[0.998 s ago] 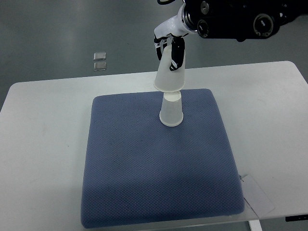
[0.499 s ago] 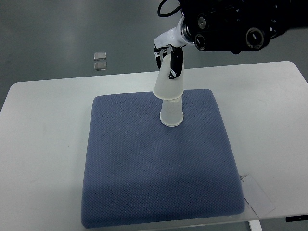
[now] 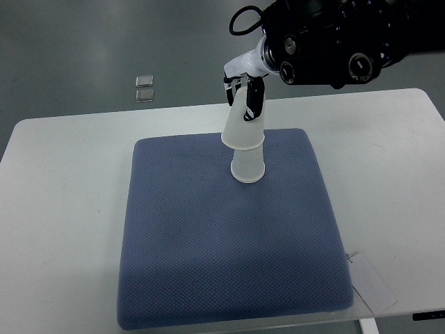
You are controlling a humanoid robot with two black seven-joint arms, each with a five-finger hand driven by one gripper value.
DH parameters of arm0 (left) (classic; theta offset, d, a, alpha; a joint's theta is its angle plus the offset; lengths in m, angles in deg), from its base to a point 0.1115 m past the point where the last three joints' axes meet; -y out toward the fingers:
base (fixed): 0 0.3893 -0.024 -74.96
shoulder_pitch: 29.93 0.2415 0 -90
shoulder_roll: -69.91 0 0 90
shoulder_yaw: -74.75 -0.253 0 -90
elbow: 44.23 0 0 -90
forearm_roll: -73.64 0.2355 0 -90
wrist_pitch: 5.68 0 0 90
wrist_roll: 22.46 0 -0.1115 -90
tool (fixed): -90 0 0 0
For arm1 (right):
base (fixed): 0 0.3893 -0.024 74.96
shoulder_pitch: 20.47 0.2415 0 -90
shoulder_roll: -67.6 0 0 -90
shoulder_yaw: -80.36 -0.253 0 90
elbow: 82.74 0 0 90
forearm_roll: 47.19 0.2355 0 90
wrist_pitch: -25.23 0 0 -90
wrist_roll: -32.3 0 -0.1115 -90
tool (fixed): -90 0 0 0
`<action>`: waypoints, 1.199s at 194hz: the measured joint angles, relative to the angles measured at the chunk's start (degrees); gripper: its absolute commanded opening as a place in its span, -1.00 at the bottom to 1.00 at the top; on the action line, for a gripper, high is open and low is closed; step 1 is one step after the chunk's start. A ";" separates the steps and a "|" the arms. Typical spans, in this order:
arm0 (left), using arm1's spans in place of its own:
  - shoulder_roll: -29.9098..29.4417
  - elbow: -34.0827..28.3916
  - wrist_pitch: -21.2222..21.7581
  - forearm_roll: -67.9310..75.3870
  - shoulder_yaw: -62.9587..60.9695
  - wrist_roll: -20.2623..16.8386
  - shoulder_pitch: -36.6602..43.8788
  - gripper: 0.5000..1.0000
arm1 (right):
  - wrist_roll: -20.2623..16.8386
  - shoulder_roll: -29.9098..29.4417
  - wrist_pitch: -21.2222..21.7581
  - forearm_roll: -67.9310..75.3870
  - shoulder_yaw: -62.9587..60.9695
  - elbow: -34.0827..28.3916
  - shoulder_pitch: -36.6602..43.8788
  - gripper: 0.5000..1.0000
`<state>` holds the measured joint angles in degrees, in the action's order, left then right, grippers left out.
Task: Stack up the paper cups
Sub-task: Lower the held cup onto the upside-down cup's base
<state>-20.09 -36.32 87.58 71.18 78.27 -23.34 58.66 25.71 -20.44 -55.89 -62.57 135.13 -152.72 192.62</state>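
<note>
Item: upper cup (image 3: 243, 129), inverted, clamped in my right hand (image 3: 248, 94), partly over lower cup (image 3: 247, 165) on blue mat (image 3: 208, 236). Light, thin, crushable; I'd grip the sidewall gently.

Right hand (image 3: 247, 90) grips upper cup (image 3: 243, 129), sleeved over lower cup (image 3: 247, 165) on blue mat (image 3: 229, 236).

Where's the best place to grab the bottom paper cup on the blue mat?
Probably the bottom paper cup by its exposed lower wall, from the side. It stands upside down, and the held cup in the right hand covers its top.
</note>
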 measured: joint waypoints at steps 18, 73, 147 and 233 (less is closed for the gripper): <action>0.00 0.00 0.00 0.00 0.00 0.00 0.00 1.00 | 0.00 -0.07 0.00 0.00 0.00 0.15 -0.11 -0.44; 0.00 0.00 0.00 0.00 0.00 0.00 0.00 1.00 | 0.08 -0.13 0.00 0.00 -0.01 0.19 -0.52 -0.34; 0.00 0.00 0.00 0.00 0.00 0.00 0.00 1.00 | 0.09 -0.18 -0.09 0.00 -0.01 0.19 -0.69 -0.06; 0.00 0.00 0.00 0.00 0.00 0.00 0.00 1.00 | 0.09 -0.21 -0.03 0.00 0.07 0.26 -0.74 0.02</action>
<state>-20.09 -36.32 87.58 71.18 78.27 -23.34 58.66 25.80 -20.64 -55.92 -62.58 135.20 -152.45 191.87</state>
